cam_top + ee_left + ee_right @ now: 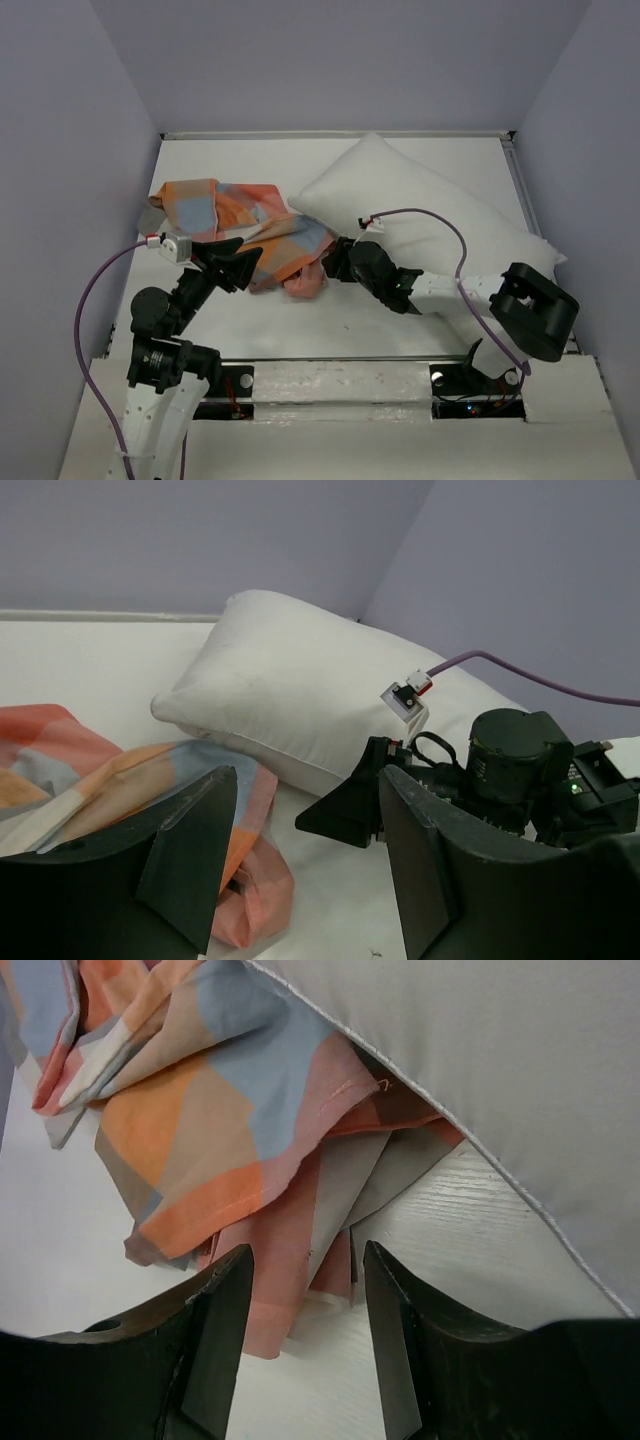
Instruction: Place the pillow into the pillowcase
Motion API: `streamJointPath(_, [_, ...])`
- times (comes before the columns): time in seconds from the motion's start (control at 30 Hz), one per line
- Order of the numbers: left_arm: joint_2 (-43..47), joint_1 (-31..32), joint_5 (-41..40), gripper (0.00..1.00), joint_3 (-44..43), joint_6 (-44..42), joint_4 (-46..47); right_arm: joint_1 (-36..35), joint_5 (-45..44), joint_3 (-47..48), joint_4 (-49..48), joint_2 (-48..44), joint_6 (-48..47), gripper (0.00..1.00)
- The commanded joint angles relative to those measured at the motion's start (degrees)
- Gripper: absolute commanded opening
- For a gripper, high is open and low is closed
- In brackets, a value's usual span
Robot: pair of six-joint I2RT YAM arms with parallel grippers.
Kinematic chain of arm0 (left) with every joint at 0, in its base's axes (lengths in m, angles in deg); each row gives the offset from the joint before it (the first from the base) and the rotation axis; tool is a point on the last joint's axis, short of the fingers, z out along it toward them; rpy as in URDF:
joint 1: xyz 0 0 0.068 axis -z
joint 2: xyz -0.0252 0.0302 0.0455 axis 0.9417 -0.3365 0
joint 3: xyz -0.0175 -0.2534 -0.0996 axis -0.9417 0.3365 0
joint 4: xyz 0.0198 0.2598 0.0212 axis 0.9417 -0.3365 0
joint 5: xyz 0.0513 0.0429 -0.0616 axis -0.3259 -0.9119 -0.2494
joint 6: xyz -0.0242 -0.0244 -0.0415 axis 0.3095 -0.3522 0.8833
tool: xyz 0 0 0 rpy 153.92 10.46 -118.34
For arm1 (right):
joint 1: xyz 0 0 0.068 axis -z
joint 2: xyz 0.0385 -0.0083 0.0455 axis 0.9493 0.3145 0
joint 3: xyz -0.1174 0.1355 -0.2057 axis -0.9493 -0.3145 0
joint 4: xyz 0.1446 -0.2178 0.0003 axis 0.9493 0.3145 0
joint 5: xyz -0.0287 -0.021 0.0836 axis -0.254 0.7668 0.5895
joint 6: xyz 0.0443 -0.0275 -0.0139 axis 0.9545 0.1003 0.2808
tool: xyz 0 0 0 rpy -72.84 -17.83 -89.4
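The white pillow lies at the back right of the table, also in the left wrist view and the right wrist view. The checked pillowcase lies crumpled to its left, one end tucked under the pillow's corner; it also shows in the left wrist view. My left gripper is open and empty high above the table. My right gripper is open, its jaws above the pillowcase's loose near edge, gripping nothing.
Lilac walls enclose the white table on three sides. A purple cable from the right arm arcs over the pillow. The two grippers are at different heights above the table's near middle.
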Motion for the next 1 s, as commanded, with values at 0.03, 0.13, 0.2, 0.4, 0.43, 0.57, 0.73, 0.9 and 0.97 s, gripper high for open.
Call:
streamJointPath(0.03, [-1.22,-0.67,1.28,0.68,-0.49,-0.15,2.02,-1.0,-1.16,5.45,-7.16,4.41,1.46,0.52])
streamJointPath(0.13, [-1.14,-0.67,1.46,0.68,-0.4,-0.15,2.11,-1.0,-0.46,7.12,-8.57,7.84,1.98,0.52])
streamJointPath(0.2, [-1.31,-0.67,1.37,0.68,-0.4,-0.06,2.11,-1.0,0.24,8.43,-9.88,10.65,2.77,0.52])
streamJointPath(0.4, [-1.84,-0.67,1.46,0.68,-0.32,-0.06,2.11,-1.0,-1.51,12.39,-9.02,14.79,2.6,0.52])
streamJointPath(0.43, [-1.93,-0.67,1.46,0.68,-0.4,-0.06,2.11,-1.0,-1.77,13.0,-8.84,15.23,2.51,0.52])
streamJointPath(0.57, [-2.01,-0.76,1.37,0.66,-0.4,-0.06,2.11,-1.0,-3.53,13.98,-9.19,15.23,0.93,0.2])
streamJointPath(0.73, [-3.15,-0.76,0.67,0.64,-0.49,-0.06,1.85,-1.0,-6.96,14.94,-9.98,11.37,-6.17,0.0])
streamJointPath(0.9, [-6.31,-0.76,-0.3,0.65,-0.75,0.29,1.58,-1.0,-7.4,18.79,-7.09,3.39,-18.37,0.0])
streamJointPath(0.97, [-7.46,-0.76,-0.3,0.7,-1.02,0.12,1.67,-1.0,-6.7,21.52,-4.98,1.7,-21.64,0.0])
